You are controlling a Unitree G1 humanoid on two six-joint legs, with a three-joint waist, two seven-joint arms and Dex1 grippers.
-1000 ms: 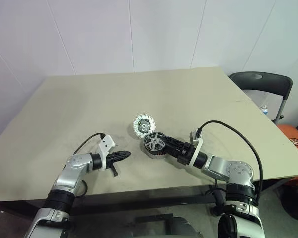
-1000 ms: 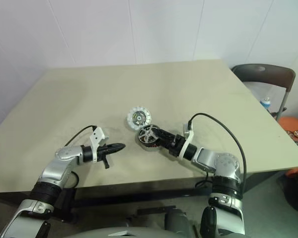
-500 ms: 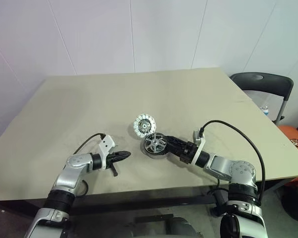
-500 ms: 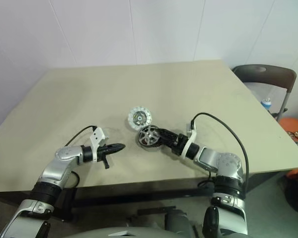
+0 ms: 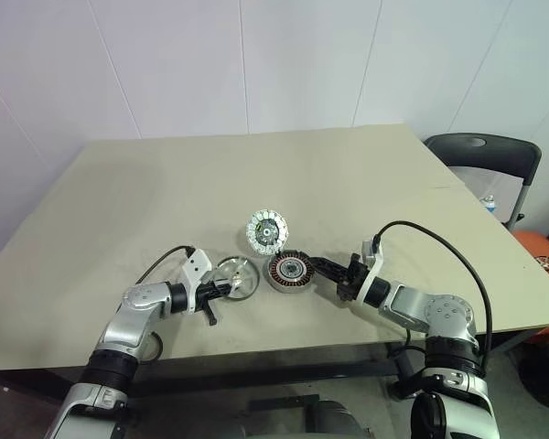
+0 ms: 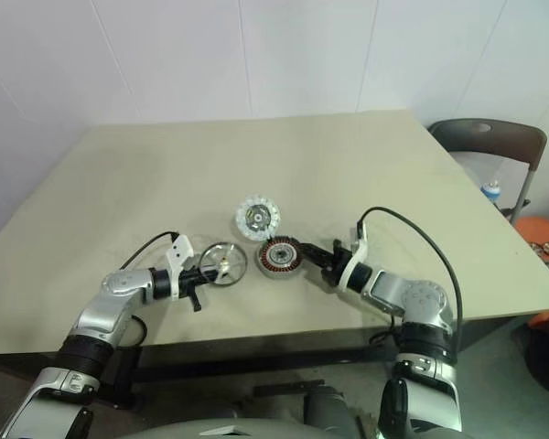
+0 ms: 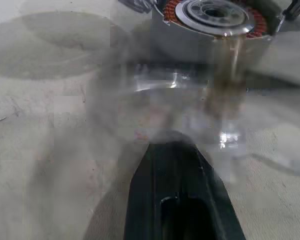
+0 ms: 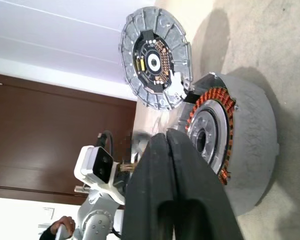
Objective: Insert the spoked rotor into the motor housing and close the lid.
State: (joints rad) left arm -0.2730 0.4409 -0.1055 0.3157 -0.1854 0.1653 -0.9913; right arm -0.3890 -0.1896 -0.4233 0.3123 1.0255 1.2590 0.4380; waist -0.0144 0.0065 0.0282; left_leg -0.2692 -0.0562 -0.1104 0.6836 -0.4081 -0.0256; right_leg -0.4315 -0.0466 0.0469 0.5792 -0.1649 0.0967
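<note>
Over left gripper's fingertips, beside motor housing [image 5: 289,273], spoked rotor [image 5: 238,276] still moving outside cup, windings showing, lid [image 5: 265,230] standing open behind. Both claws pinched together, holding nothing; right gripper [image 5: 322,267] sitting just beside housing. Rotor needing regrasp by rim, kept level, hub centring over housing hub while lowering.

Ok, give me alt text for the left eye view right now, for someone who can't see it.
The spoked rotor is out of the motor housing, still moving over the shut left gripper's tips above the tan table. The lid stands open behind the housing; the shut right gripper points at the housing.
</note>
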